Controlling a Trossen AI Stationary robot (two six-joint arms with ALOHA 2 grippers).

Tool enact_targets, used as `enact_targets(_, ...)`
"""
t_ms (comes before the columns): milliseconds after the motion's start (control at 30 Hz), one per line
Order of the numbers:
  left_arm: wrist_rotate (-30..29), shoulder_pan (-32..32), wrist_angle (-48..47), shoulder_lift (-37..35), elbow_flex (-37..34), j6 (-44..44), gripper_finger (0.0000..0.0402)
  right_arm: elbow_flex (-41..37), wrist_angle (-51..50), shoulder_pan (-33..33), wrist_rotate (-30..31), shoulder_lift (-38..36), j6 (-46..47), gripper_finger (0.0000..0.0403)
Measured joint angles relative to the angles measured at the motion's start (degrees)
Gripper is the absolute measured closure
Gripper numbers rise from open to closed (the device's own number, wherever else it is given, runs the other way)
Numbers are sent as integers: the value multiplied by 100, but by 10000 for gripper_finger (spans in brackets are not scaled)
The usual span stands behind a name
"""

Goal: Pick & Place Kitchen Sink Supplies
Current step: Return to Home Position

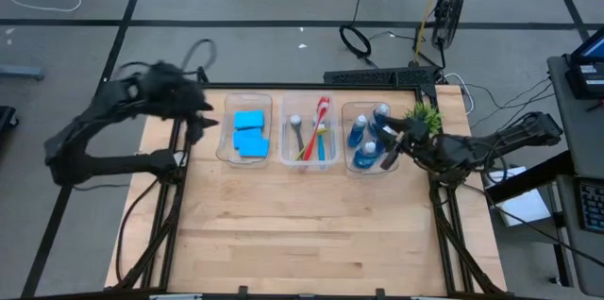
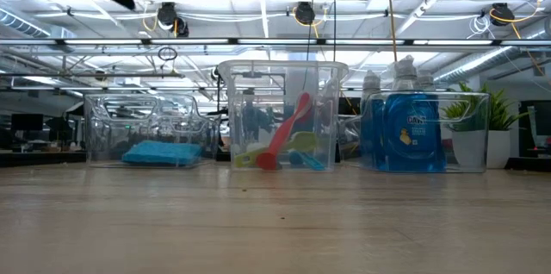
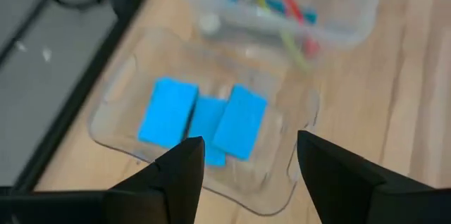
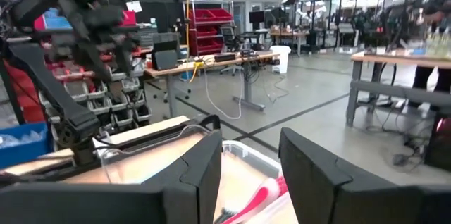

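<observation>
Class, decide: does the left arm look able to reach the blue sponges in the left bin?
Probably yes: the left gripper hangs open close by the open-topped left bin, and nothing covers the blue sponges inside.

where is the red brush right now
In the high view the red brush lies in the middle clear bin, between the sponge bin on the picture's left and the bottle bin on its right.

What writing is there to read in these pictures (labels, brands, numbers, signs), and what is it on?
No text here can be read with certainty.
Front blue bottle: a pale label with a mark on it, too blurred to read.
Sponges and brushes: no writing visible.
Room behind the table: any signs are too small or blurred to read.
</observation>
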Motion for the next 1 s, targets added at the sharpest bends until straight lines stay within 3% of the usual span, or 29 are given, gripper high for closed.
enact_targets(233,17,-2,199,-1323,0,-325,174,2,-302,49,-13,-320,-528,273)
enact_targets(600,49,-2,573,-3082,-193,-728,174,4,-1772,49,-483,-1220,402,273)
enact_targets(867,361,-2,1410,-4376,-1318,-1127,174,4,-2064,47,-472,-1561,414,273)
enact_targets(1000,629,-2,1834,-5005,-2142,-1284,174,4,-2697,47,-470,-1755,926,273)
